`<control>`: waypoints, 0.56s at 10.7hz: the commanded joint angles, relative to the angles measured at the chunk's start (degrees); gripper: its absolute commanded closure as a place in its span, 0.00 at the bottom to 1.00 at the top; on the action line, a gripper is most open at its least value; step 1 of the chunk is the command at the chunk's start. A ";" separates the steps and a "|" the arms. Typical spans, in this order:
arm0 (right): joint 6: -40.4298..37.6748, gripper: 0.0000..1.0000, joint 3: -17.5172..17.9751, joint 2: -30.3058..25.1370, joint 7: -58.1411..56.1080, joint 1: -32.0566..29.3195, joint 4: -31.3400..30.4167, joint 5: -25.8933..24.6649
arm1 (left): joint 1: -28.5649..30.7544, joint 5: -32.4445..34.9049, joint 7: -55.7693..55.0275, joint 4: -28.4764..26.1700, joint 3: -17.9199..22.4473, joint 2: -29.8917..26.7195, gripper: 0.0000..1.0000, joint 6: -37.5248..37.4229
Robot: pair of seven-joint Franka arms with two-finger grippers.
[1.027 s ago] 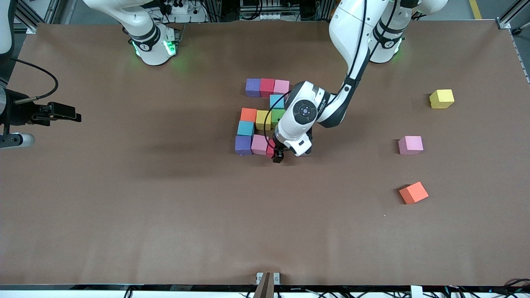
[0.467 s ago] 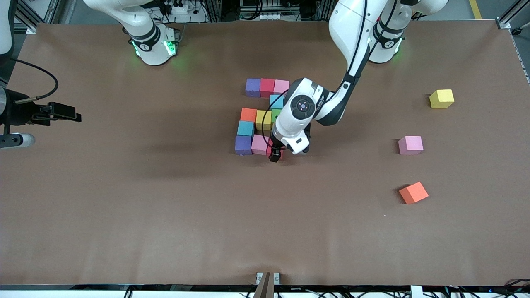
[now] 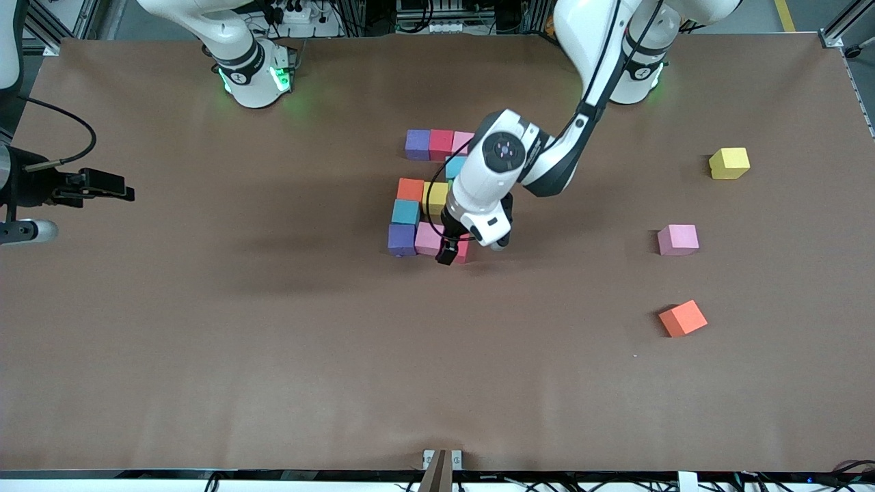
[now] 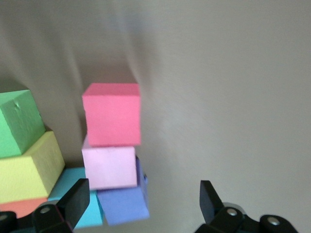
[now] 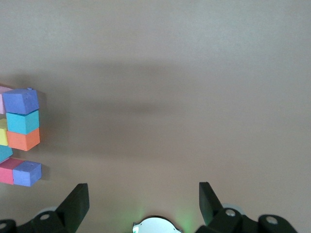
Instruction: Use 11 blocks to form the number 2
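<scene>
On the brown worktop (image 3: 205, 342), seen from the front camera, the right end effector (image 3: 109, 186) waits at the right arm's end of the worktop, its fingers (image 5: 75, 201) spread wide with nothing between them. In the middle lies the number 2 (image 3: 420, 198), built of foam blocks: a purple block (image 3: 418, 144), a red block (image 3: 441, 143) and a pink block (image 3: 463, 141) form the row nearest the robots' bases, with blue, orange, yellow and green cubes in the rows nearer the camera, partly hidden by the arm. The left end effector (image 3: 452, 251) hangs over the row nearest the camera, above its red end cube (image 4: 112, 119), fingers (image 4: 77, 194) parted and gripping nothing. Toward the left arm's end of the worktop three spare cubes lie well apart: a pink cube (image 3: 677, 239), an orange cube (image 3: 682, 318) nearer the camera, and a yellow cube (image 3: 729, 162) nearer the bases.
</scene>
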 commanded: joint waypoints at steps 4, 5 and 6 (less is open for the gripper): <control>4.69 0.00 17.61 -10.68 12.20 -8.60 -7.28 -7.48 | 1.72 5.14 12.79 -1.35 0.77 -11.74 0.00 -0.18; 6.64 0.00 19.03 -13.41 12.29 -8.78 -10.52 -8.99 | 3.22 5.49 17.27 -1.26 0.60 -13.59 0.00 -0.44; 7.88 0.00 19.13 -16.31 12.73 -8.87 -14.38 -8.92 | 4.54 5.49 21.23 -1.08 0.69 -15.09 0.00 -1.67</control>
